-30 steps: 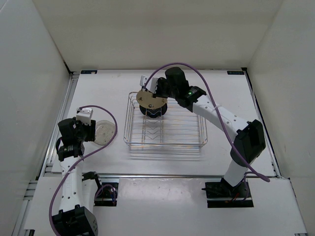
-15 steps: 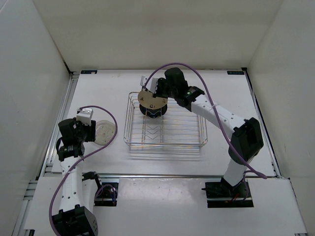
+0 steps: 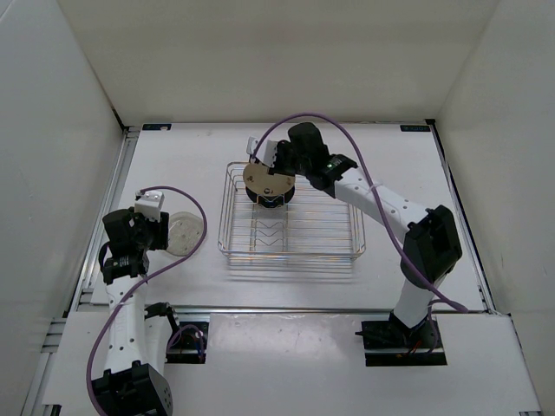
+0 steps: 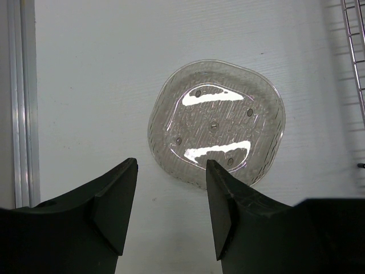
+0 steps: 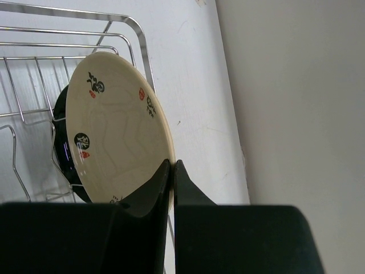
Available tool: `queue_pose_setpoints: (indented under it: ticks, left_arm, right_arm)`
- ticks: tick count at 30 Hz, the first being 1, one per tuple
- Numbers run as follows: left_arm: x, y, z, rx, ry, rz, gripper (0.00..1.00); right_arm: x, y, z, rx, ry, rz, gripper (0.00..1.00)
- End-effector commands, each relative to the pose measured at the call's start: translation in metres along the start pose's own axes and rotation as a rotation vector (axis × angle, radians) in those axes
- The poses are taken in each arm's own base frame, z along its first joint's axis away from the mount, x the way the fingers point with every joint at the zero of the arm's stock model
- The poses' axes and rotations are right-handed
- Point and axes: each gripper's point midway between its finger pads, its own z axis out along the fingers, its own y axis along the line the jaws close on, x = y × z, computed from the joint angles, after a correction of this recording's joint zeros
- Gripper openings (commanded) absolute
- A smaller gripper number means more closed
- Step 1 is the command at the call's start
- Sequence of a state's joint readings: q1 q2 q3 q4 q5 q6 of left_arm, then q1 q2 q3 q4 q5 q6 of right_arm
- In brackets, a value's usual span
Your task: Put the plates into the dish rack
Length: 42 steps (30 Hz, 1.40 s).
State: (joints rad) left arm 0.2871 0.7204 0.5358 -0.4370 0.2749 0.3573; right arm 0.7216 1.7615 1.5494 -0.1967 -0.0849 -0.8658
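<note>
Cream plate (image 5: 117, 131) clamped by rim in right pincer (image 5: 172, 168) over rack (image 5: 142, 51); glass plate (image 4: 217, 128) beyond spread left pincer (image 4: 171, 165).

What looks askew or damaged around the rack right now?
Nothing stands out. The cream plate is pinched by its rim in the right gripper, tilted over the far-left corner of the dish rack beside the black plate. The clear glass plate lies flat and whole on the table, left gripper open near it.

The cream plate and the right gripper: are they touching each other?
Touching. The right wrist view shows the right gripper shut on the rim of the cream plate.
</note>
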Motion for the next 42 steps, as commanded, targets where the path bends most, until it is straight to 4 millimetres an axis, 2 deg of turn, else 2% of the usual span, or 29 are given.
queue_pose_setpoints:
  ticks: [1,2,14,16,17,19,20,23,35,42]
  left_arm:
    - [-0.003,-0.002,-0.002,0.011,-0.023,0.0,0.62]
    - [-0.003,-0.002,-0.002,0.011,-0.023,0.0,0.62]
    - [-0.001,-0.003,-0.002,0.011,-0.023,0.0,0.62]
    - [-0.003,-0.003,-0.003,0.008,-0.031,0.002,0.62]
    - [-0.003,-0.003,-0.003,0.008,-0.031,0.002,0.62]
    - [-0.003,-0.003,-0.003,0.008,-0.031,0.002,0.62]
    - [-0.003,-0.003,-0.003,0.008,-0.031,0.002,0.62]
    - [-0.003,-0.003,-0.003,0.008,-0.031,0.002,0.62]
    - [-0.004,-0.002,-0.005,0.004,-0.039,0.005,0.62]
    - [-0.004,-0.002,-0.005,0.004,-0.039,0.005,0.62]
  right_arm:
    - [-0.006,-0.008,0.0,0.039,-0.037,0.012,0.0]
    - [-0.005,0.001,0.003,0.022,-0.033,0.01,0.0]
    - [0.004,0.027,0.006,-0.029,-0.011,0.019,0.0]
    - [0.004,0.034,0.007,-0.041,-0.01,0.026,0.0]
    - [-0.003,0.035,0.005,-0.042,-0.023,0.02,0.0]
    - [0.0,0.048,0.007,-0.071,-0.01,0.028,0.0]
    - [-0.003,0.046,0.004,-0.064,-0.017,0.027,0.0]
    - [-0.002,0.062,0.006,-0.098,-0.009,0.021,0.0]
    - [-0.003,0.076,0.004,-0.14,0.007,0.026,0.0]
    - [0.007,0.083,0.004,-0.148,0.04,0.028,0.11]
